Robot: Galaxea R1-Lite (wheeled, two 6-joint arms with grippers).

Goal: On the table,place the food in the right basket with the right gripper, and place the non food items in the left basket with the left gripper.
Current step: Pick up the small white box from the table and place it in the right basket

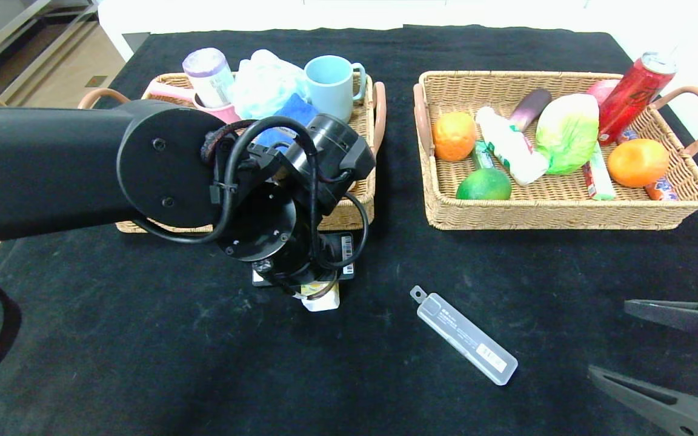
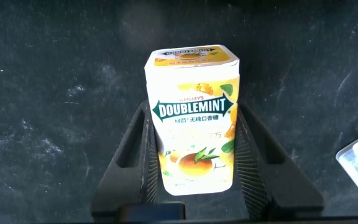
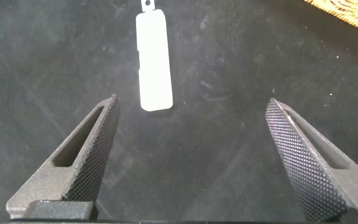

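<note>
My left gripper (image 1: 319,290) reaches down in front of the left basket (image 1: 352,212), its fingers pressed on both sides of the small white-yellow carton (image 1: 323,301), which sits low at the table (image 1: 143,339). In the left wrist view the gripper (image 2: 193,112) clasps the carton (image 2: 194,93). The clear plastic case (image 1: 464,335) lies on the cloth at centre right and also shows in the right wrist view (image 3: 153,59). My right gripper (image 1: 606,338) is open and empty at the lower right, a little short of the case, as the right wrist view (image 3: 192,102) shows. The cabbage (image 1: 567,133) and white bottle (image 1: 509,148) lie in the right basket (image 1: 567,215). The blue towel (image 1: 294,112) is in the left basket.
The left basket also holds a blue mug (image 1: 331,85), a pink cup (image 1: 222,112) and a purple roll (image 1: 208,75). The right basket holds two oranges (image 1: 453,136), a green fruit (image 1: 484,184), a red can (image 1: 634,94) and an eggplant (image 1: 531,106).
</note>
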